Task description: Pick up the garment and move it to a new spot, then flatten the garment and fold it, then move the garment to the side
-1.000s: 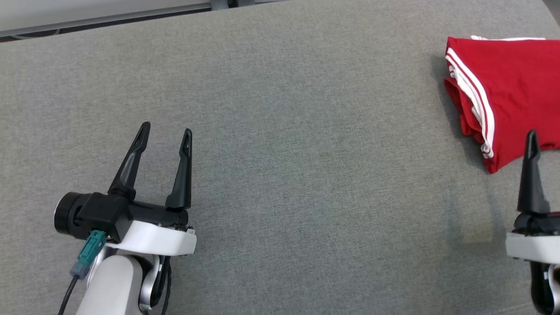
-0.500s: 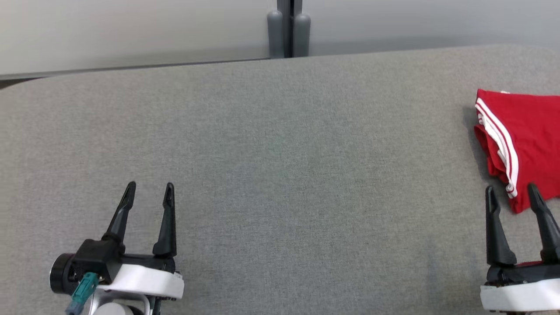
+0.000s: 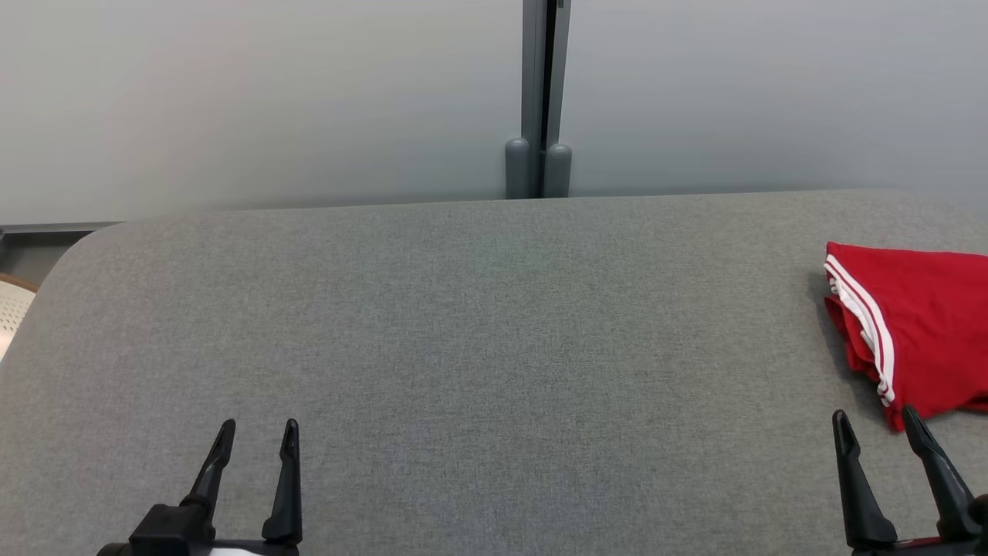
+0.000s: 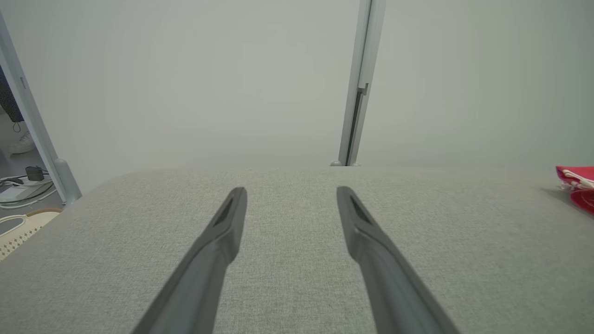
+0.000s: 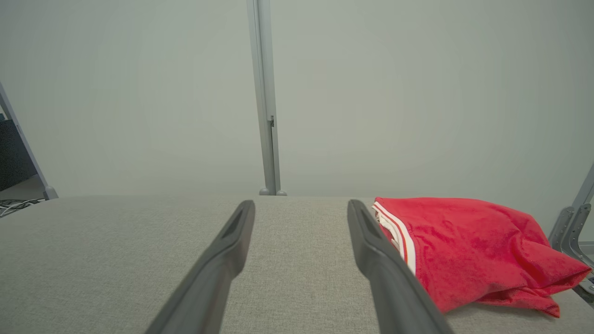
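Red garment (image 3: 918,324) lies folded at right side of bench (image 3: 494,347) (task looks finished, nothing left). Left claw (image 3: 259,425), right claw (image 3: 874,413): fingers apart, holding nothing.

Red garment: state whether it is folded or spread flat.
Folded. The red garment lies as a compact bundle on the grey surface, layers stacked along its white-striped edge, not spread flat.
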Controlling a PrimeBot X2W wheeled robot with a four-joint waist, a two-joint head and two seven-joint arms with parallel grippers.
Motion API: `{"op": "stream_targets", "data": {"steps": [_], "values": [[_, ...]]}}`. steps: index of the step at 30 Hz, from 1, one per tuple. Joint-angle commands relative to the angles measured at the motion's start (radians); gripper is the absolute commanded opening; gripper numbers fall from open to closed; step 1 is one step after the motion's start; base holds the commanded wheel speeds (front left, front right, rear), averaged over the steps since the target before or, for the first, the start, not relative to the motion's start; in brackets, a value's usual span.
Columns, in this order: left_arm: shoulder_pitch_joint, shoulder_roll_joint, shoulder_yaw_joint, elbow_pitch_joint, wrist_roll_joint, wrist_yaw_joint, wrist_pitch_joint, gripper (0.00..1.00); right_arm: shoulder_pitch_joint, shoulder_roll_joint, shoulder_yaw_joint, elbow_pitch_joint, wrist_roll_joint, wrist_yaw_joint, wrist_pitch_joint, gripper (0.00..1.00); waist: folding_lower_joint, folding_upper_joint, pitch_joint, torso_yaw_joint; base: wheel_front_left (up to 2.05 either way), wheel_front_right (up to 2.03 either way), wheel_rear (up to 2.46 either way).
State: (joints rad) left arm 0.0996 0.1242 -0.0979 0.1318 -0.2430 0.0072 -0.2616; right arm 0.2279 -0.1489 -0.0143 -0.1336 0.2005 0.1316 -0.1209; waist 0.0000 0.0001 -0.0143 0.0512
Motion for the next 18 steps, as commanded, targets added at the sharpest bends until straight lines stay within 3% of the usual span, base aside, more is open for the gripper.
{"op": "stream_targets", "data": {"steps": [1,18], "values": [[0.009,0.008,0.002,0.001,-0.002,0.004,-0.004,1.0,0.012,-0.001,-0.001,-0.003,0.006,-0.002,0.008,1.0,0.0,-0.0001,-0.009,-0.004,0.0,0.0,0.0],[0.025,0.02,-0.006,-0.003,-0.007,0.012,-0.004,1.0,0.017,0.006,0.001,0.003,0.014,-0.002,0.008,1.0,0.0,-0.0001,-0.026,-0.016,0.0,0.0,0.0]]}}
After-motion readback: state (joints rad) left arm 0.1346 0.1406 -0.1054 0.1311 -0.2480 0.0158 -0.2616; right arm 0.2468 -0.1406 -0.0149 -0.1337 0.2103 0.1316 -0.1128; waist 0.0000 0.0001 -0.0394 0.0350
